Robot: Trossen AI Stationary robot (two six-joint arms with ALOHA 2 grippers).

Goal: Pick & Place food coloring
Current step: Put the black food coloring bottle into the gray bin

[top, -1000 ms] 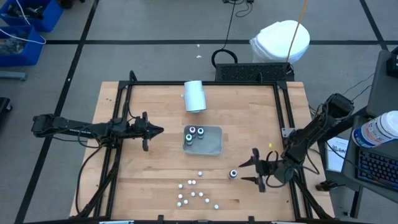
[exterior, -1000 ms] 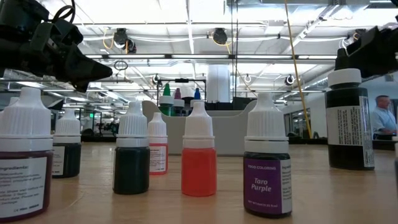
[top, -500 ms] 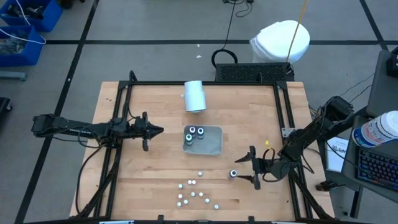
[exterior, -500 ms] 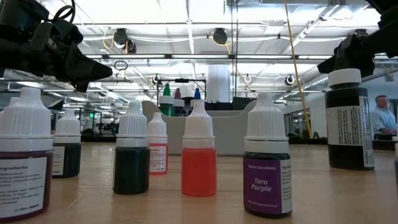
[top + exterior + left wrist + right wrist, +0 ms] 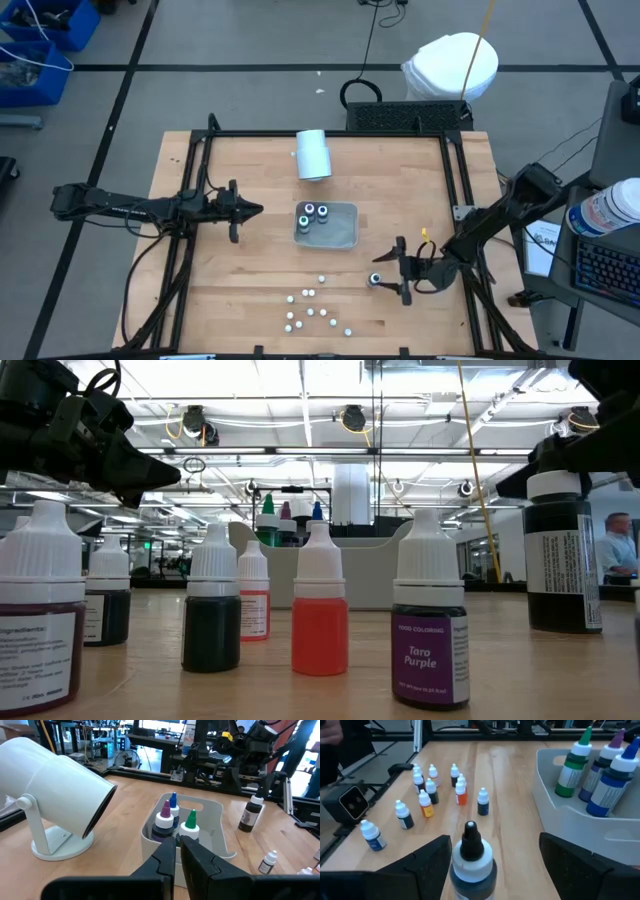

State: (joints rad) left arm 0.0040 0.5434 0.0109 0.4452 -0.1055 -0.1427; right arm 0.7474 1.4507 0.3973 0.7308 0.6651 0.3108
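Note:
One dark food-coloring bottle [image 5: 375, 280] with a white collar and black tip [image 5: 471, 854] stands upright on the table a little right of the middle, in the near half. My right gripper [image 5: 392, 272] is open and level with it. Its two fingers stand on either side of the bottle [image 5: 560, 550] and are apart from it in the right wrist view. Several small whitish bottles [image 5: 315, 310] stand in a loose cluster [image 5: 427, 795] near the table's near edge. My left gripper [image 5: 258, 210] is shut and hovers left of the grey tray [image 5: 345, 235].
The grey tray [image 5: 220, 827] at mid-table holds three taller bottles with green, purple and blue tips [image 5: 172, 817]. A white cylinder [image 5: 313, 155] lies on its stand near the far edge. A black frame rail [image 5: 455, 180] runs along the table's right side.
My right gripper has moved toward the table's left along the near part, up to the dark bottle. Its open fingers now stand on either side of the bottle, and the bottle has stayed in place.

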